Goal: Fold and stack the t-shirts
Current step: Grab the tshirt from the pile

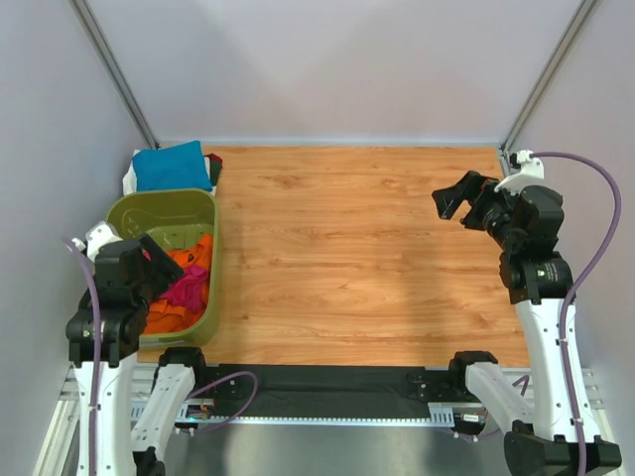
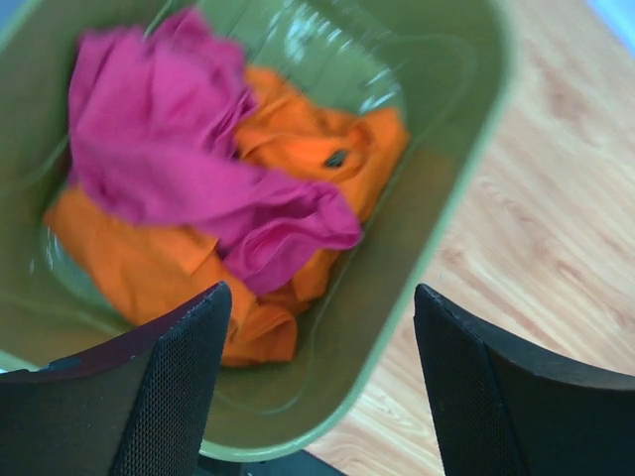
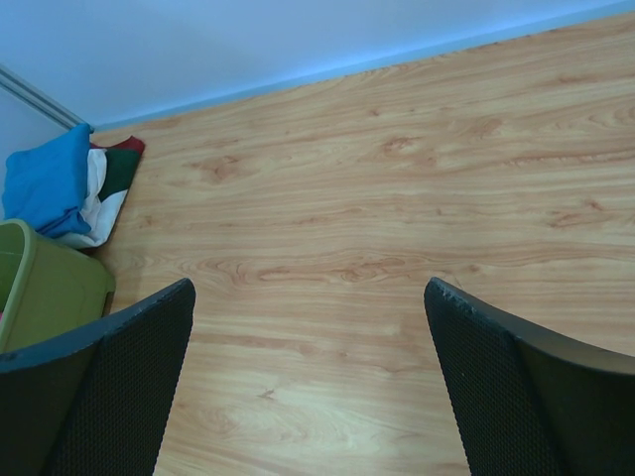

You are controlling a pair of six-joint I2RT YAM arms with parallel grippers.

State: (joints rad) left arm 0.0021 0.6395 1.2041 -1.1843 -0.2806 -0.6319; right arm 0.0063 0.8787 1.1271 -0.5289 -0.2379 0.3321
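Two-armed fetch step, judged early in the task: hovering above the olive-green basket (image 1: pixel 164 208) with the left claw (image 2: pixel 319 297), spread wide and pinching nothing, aiming down at the magenta-pink t-shirt (image 2: pixel 179 149) lying crumpled over the orange t-shirts (image 2: pixel 327 139) inside. Holding the right claw (image 1: pixel 451 203) spread and empty over the right side of the desk (image 1: pixel 347 248). Noting a teal-blue t-shirt (image 1: pixel 171 167) folded on top of a stack at the far-left corner. Next, probably: dropping lower, pinching one magenta fold only, lifting clear of the basket, laying flat on the desk.
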